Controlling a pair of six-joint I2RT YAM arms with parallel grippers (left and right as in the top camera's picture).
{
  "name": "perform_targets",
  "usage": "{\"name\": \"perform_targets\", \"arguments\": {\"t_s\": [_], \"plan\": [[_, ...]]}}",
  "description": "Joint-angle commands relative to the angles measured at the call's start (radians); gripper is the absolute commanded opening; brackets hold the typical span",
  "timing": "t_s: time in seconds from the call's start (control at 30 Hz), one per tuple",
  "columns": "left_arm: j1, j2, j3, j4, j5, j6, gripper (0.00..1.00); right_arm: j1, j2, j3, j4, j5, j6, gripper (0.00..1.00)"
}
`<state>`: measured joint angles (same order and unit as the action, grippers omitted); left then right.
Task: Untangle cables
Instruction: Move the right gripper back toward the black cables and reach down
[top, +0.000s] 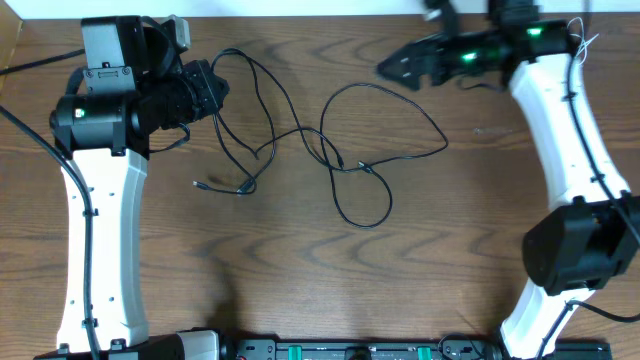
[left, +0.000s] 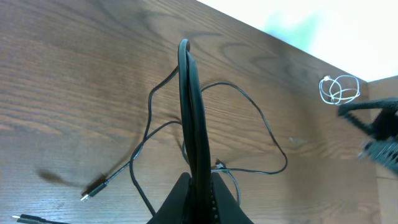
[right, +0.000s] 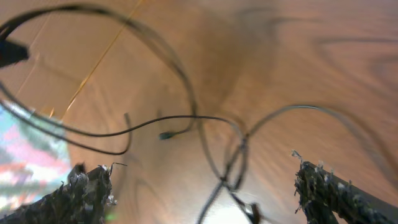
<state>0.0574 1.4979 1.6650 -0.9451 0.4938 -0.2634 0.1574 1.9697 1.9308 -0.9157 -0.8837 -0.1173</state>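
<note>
Several thin black cables (top: 300, 135) lie looped and crossed on the wooden table (top: 300, 270). My left gripper (top: 205, 92) is shut on one black cable near its left end. In the left wrist view (left: 200, 202) that cable (left: 189, 106) stands up as a loop between the fingers. A plug end (left: 93, 190) lies on the table below it. My right gripper (top: 398, 66) is open and empty at the upper right of the tangle. The right wrist view (right: 205, 199) shows blurred black loops (right: 186, 118) between its spread fingers. A short white cable (left: 339, 89) lies coiled at the far right.
The white coil also shows in the overhead view (top: 582, 40), by the right arm's upper link. A thicker black cord (top: 25, 67) runs off the left edge. The table's far edge (top: 330, 10) lies close behind both grippers. The arm bases (top: 350, 350) stand along the front.
</note>
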Motion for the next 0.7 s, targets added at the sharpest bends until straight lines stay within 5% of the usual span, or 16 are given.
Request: {"name": "perform_targets", "arguments": {"t_s": [0.0, 0.67], "plan": [[0.005, -0.015, 0.022, -0.002, 0.019, -0.066, 0.08, 0.076, -0.026, 0.005, -0.001, 0.011, -0.019, 0.94], [0.005, -0.015, 0.023, 0.012, 0.049, -0.116, 0.08, 0.429, 0.035, 0.004, 0.147, 0.044, -0.057, 0.87]]}}
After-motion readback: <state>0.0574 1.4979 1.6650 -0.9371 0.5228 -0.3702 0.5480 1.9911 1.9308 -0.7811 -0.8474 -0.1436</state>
